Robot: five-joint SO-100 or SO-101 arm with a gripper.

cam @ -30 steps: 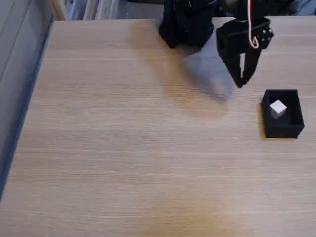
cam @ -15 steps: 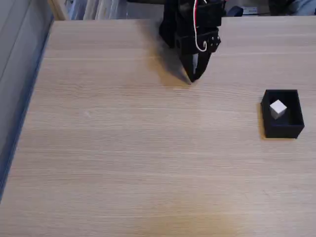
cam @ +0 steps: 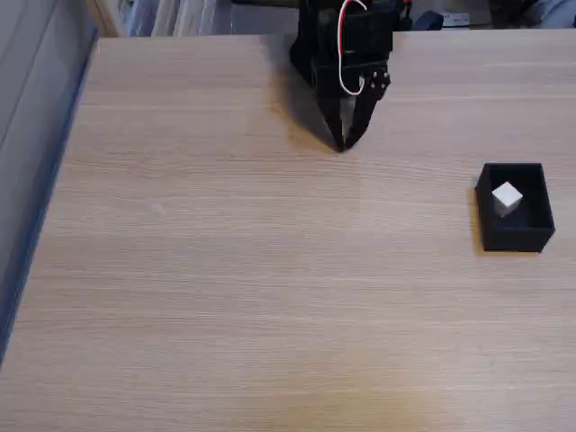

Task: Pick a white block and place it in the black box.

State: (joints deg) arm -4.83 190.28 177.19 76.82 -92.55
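Arm has swung from beside the box back toward its base over the last second; the last half second only added a small shift left. Block and box haven't moved. Left to right in the fixed view: bare pale wood-grain worktop [cam: 225, 270] on the left, with a grey strip along its left edge. Top centre, the black two-finger gripper with a looped red and white wire [cam: 341, 144], tips pointing down at the wood just in front of the black arm base [cam: 310, 54]. Jaws converge to a point, nothing between them, so pressed together and empty. Far right, well apart from the gripper, the small matte black open-top rectangular box [cam: 515, 236], with the tiny matte white cube [cam: 507, 198] lying inside it, towards the upper left of the interior. Judgement: placement looks complete, arm is parking. Remaining risks are few. The tips look very near the worktop, height can't be read from this one angle; any further lowering could dig them into the wood and stall the joints. If the routine loops and reaches out again, a low sweep to the right could clip the thin box wall and slide or tip the light box, spilling the cube. The wire loop hangs loose near the fingers and could snag during a fold.
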